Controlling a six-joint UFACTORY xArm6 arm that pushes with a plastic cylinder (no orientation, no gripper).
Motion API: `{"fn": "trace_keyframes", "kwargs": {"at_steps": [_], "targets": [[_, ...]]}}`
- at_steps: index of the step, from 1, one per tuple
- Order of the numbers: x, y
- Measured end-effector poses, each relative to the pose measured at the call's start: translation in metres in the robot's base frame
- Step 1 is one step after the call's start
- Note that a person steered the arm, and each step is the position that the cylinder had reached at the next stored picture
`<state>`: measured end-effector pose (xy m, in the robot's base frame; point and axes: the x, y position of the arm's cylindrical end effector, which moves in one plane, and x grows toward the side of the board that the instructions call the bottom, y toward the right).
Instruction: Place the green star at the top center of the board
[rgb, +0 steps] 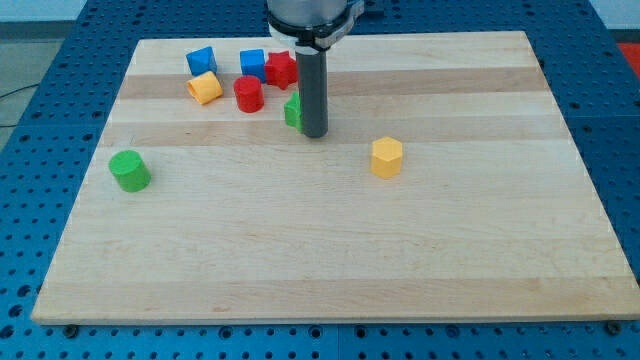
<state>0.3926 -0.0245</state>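
The green star (292, 111) lies near the top centre of the wooden board (330, 250), mostly hidden behind my rod. My tip (315, 134) rests on the board just right of and slightly below the star, touching or nearly touching it. A red star-like block (282, 68) lies above the green star, next to a blue block (252, 63).
A red cylinder (248, 93), a yellow block (204, 87) and another blue block (201, 60) sit at the top left. A green cylinder (129, 170) stands at the left. A yellow hexagonal block (386, 157) lies right of centre.
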Motion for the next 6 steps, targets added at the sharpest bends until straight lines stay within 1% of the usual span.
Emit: {"fn": "trace_keyframes", "kwargs": {"at_steps": [1,2,3,4,5,6], "targets": [[0.021,-0.022],[-0.011,-0.02],[-0.031,0.033],[-0.06,0.041],[0.017,0.035],[-0.01,-0.031]]}}
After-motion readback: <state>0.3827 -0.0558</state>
